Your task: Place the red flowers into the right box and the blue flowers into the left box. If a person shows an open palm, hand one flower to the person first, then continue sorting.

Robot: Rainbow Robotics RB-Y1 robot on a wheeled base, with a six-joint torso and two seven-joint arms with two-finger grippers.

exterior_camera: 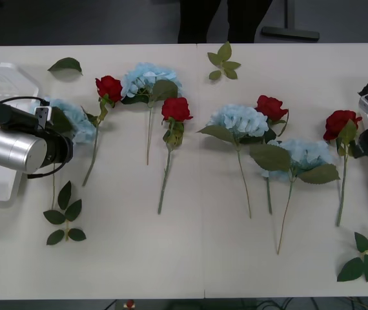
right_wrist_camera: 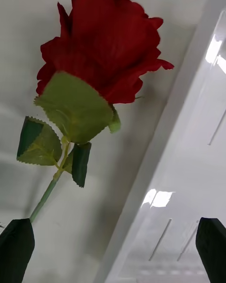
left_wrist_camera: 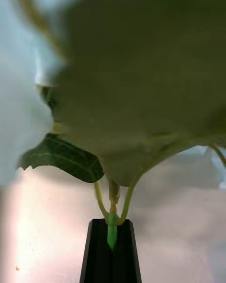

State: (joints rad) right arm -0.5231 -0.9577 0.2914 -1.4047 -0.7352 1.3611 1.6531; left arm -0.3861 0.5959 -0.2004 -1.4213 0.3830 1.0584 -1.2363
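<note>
At the left edge of the front view, the left gripper [left_wrist_camera: 111, 252] is clamped on the green stem of a blue flower [exterior_camera: 74, 123] beside the left box [exterior_camera: 3, 77]. At the far right, the right gripper [right_wrist_camera: 113, 250] is spread open near a red flower [right_wrist_camera: 103, 56], next to the right box [right_wrist_camera: 188, 170]. Other flowers lie across the table [exterior_camera: 197, 258].

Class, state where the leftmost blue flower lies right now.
In the front view, the leftmost blue flower lies near the table's left edge, beside the left box, its stem clamped in the left gripper.
</note>
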